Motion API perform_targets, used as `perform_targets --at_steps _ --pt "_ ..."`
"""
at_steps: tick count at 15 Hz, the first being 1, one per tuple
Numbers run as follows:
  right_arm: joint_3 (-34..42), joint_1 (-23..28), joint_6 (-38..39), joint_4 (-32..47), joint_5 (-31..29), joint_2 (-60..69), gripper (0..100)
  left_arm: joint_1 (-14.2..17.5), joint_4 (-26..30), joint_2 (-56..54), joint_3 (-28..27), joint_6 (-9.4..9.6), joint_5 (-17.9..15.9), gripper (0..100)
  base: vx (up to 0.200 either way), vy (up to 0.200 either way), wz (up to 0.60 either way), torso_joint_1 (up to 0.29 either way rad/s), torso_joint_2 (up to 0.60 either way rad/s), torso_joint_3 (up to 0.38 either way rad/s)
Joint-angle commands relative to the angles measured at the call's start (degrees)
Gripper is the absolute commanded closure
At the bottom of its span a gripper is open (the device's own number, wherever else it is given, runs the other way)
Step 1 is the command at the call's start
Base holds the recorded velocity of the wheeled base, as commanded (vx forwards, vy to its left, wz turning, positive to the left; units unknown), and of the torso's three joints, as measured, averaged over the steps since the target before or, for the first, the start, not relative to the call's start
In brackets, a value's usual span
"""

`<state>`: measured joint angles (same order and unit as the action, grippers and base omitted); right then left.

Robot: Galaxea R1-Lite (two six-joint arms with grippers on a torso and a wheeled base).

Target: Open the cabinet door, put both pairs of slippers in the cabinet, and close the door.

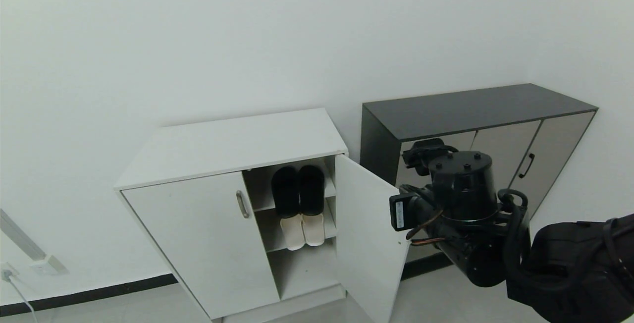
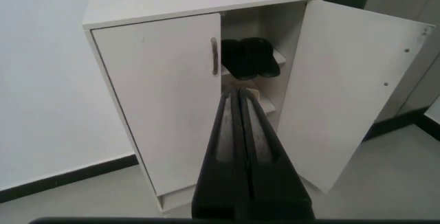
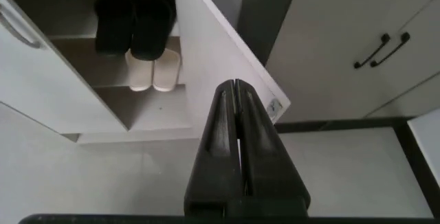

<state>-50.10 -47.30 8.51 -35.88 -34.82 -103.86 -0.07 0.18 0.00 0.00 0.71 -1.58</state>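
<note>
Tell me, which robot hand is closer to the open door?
Right. The right gripper is by the free edge of the open door; the left gripper hangs farther back, facing the cabinet.

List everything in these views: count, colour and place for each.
white cabinet: one, white, against the wall.
shut door: one, white, the cabinet's left half.
open door: one, white, swung out on the cabinet's right.
handle: one, silver, on the shut door.
black slippers: one pair, black, upper shelf.
white slippers: one pair, off-white, on the shelf below.
dark cabinet: one, dark top and grey doors, right of the white cabinet.
wall socket: one, white, low on the wall at the far left.
left gripper: black, shut, facing the white cabinet.
right gripper: black, shut, near the open door's edge.
</note>
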Motion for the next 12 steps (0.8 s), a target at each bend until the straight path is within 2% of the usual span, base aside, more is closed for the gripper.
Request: perform_targets --at_steps 1,4,7,9,12 --pt "0.18 0.01 -0.07 -0.16 0.01 -0.11 100 -0.01 -0.01 0.00 0.00 0.00 0.00 100 0.000 0.000 0.00 0.000 0.00 0.000" --pt "0.27 0.01 -0.07 -0.16 0.01 -0.11 100 -0.01 -0.01 0.00 0.00 0.00 0.00 100 0.000 0.000 0.00 0.000 0.00 0.000" --pt "0.45 0.01 0.02 -0.60 0.01 -0.11 100 -0.01 -0.01 0.00 0.00 -0.09 0.00 100 -0.200 0.000 0.00 0.005 0.00 -0.001" --pt "0.09 1.68 0.02 -0.60 0.63 -0.99 100 -0.01 -0.01 0.00 0.00 0.00 0.00 100 0.000 0.000 0.00 0.000 0.00 0.000" --pt "-2.72 6.78 -2.18 -2.44 2.91 -3.89 100 -0.01 -0.01 0.00 0.00 0.00 0.00 100 0.000 0.000 0.00 0.000 0.00 0.000"
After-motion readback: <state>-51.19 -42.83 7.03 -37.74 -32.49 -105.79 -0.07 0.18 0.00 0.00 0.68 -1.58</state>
